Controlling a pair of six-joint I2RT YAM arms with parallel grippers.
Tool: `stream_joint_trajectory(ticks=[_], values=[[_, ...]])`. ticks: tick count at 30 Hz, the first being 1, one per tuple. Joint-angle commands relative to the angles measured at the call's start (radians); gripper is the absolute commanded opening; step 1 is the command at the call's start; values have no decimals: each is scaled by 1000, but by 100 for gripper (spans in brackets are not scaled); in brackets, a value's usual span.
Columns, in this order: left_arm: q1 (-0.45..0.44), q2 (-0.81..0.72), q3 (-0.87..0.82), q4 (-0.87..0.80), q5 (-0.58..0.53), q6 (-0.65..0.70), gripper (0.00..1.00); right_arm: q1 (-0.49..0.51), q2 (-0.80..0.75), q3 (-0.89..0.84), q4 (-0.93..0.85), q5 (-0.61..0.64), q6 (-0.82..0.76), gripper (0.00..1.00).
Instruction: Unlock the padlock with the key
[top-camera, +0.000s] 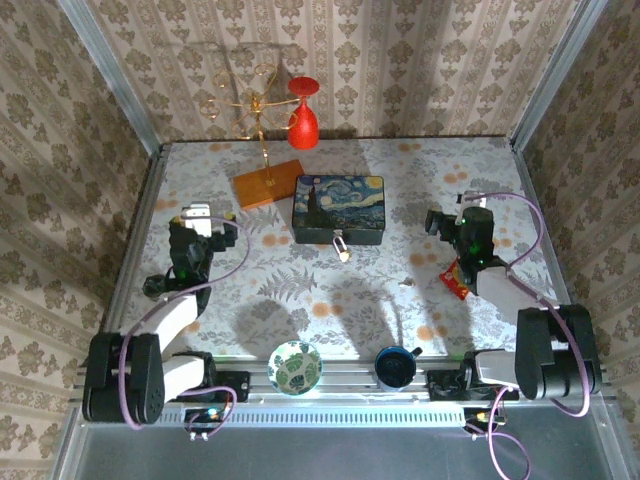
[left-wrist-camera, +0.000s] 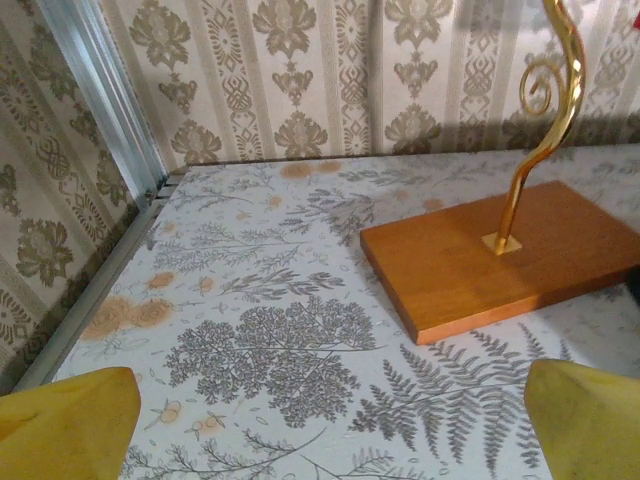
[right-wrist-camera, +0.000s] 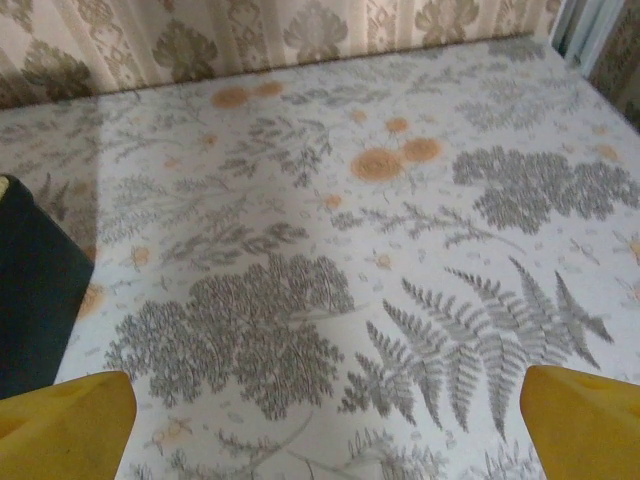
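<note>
Tiny brassy padlock with silvery shackle sits at front edge of blue painted box, mid floral-patterned surface, between both arms. Left hand spread wide, empty, yellow fingertips above surface near orange wooden stand base. Right hand spread wide, empty, well right of box. Red packet lies beside right arm.

Tiny pale metal padlock, at front face of painted blue box
</note>
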Motion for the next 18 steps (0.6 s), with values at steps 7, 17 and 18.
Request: stream_joint_trajectory(ticks=[7,17,18], values=[[-162,-87,44,-195,-49,-261,100,108,-133,138,-443,111,90,100],[-301,18,95,-225,-72,-393,100,297,-154,197,-642,89,258,100],[-304,37,99,-215,-59,-400,100,315,-148,200,-651,83,271,100]])
